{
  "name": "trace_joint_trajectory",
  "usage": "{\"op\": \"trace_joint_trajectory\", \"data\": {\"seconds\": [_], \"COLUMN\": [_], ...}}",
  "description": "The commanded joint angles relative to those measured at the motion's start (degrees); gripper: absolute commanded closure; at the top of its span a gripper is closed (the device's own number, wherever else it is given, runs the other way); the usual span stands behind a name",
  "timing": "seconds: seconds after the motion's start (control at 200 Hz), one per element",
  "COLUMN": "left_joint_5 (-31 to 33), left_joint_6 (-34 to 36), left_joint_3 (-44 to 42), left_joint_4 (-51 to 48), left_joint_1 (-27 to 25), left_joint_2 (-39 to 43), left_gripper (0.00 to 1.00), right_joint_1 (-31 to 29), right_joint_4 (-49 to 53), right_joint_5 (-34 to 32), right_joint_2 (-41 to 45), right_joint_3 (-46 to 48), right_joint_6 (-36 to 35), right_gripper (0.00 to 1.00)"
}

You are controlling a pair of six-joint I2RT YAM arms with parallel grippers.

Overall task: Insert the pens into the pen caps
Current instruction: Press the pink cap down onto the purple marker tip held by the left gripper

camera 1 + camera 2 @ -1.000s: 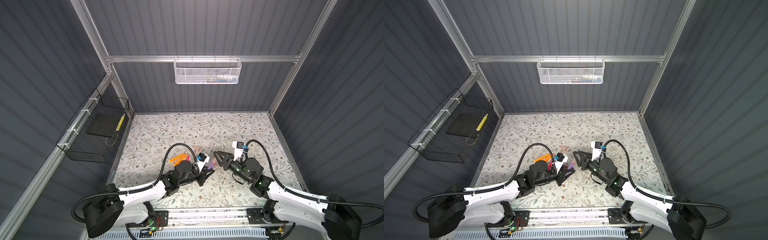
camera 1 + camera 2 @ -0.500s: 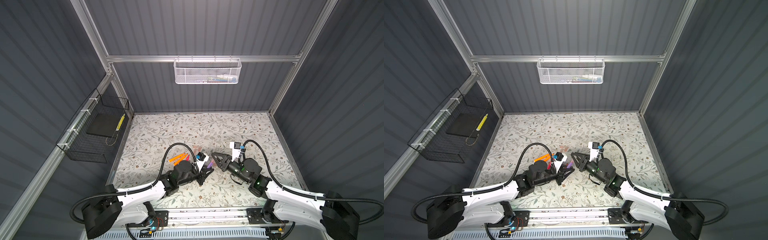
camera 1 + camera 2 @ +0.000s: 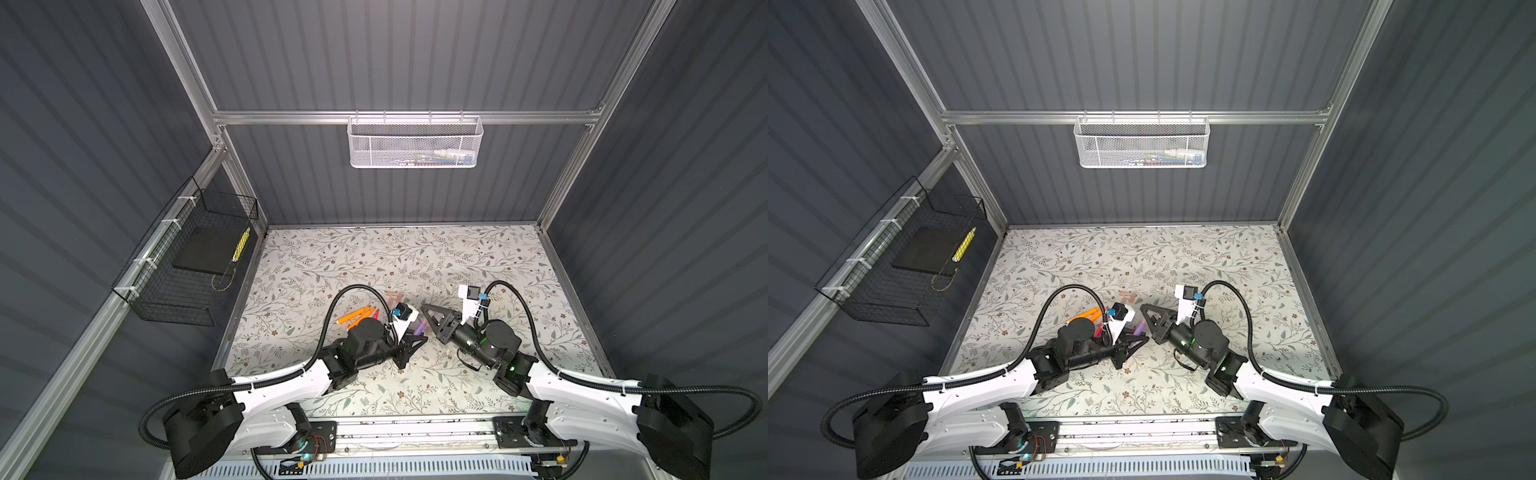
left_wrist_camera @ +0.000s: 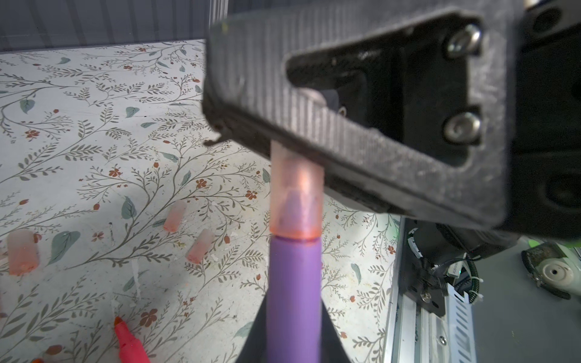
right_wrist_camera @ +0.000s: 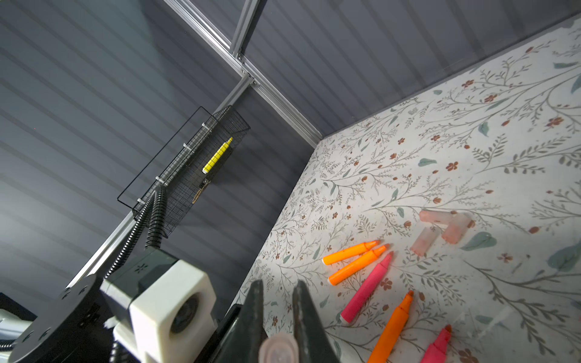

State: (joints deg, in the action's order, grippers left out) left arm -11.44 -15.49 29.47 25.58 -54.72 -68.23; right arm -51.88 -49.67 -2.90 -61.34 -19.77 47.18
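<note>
Mid-desk (image 3: 374, 257), both top views: right gripper (image 3: 424, 309) has closed in on left gripper (image 3: 415, 341), and its jaws went from part-open to pinched.

Left wrist: purple pen (image 4: 294, 283) is clamped in the left jaws. Its tip shows inside the pen cap (image 4: 297, 201), and the cap rim meets the barrel.

Right wrist: jaws narrow, holding that cap's closed end. Looks seated, so likely one done. Five pens (image 5: 366, 287) and loose caps (image 5: 435, 217) lie uncapped on the desk.

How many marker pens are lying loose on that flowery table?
5, in one loose row: orange pen, second orange pen, pink pen, third orange pen, second pink pen. The purple pen is held in the left gripper, not lying loose. More could hide under the arms.
</note>
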Motion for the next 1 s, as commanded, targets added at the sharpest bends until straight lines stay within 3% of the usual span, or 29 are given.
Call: {"op": "trace_joint_trajectory", "data": {"seconds": [0.0, 0.26, 0.6, 0.73, 0.885, 0.995], "left_joint_5": [0.56, 7.04, 9.67, 7.69, -2.29, -4.47], "left_joint_6": [-4.23, -0.27, 3.79, 1.93, -4.63, -6.27], "left_joint_3": [6.48, 16.14, 20.72, 21.5, 20.33, 19.41], "left_joint_4": [3.37, -3.71, -1.13, -0.42, 4.39, 5.1], "left_joint_1": [6.78, 8.27, 10.6, 12.97, 18.04, 19.85], "left_joint_2": [-0.08, -2.91, -3.0, -1.87, -2.5, -2.38], "left_gripper": [1.0, 1.0, 1.0, 1.0, 1.0, 1.0], "right_joint_1": [-3.74, -9.64, -14.68, -15.01, -15.14, -15.23], "right_joint_4": [-0.99, -2.37, -10.11, -16.56, -25.1, -29.01], "right_joint_5": [2.56, -1.22, -1.92, -2.82, -0.5, 1.08], "right_joint_2": [-0.18, -2.35, -12.29, -15.88, -18.31, -18.91], "right_joint_3": [3.09, 4.86, 5.43, 7.6, 9.06, 9.84], "right_joint_6": [-2.4, -5.08, -3.01, -1.35, -2.47, -3.72], "right_gripper": [1.0, 1.0, 1.0, 1.0, 1.0, 1.0]}}
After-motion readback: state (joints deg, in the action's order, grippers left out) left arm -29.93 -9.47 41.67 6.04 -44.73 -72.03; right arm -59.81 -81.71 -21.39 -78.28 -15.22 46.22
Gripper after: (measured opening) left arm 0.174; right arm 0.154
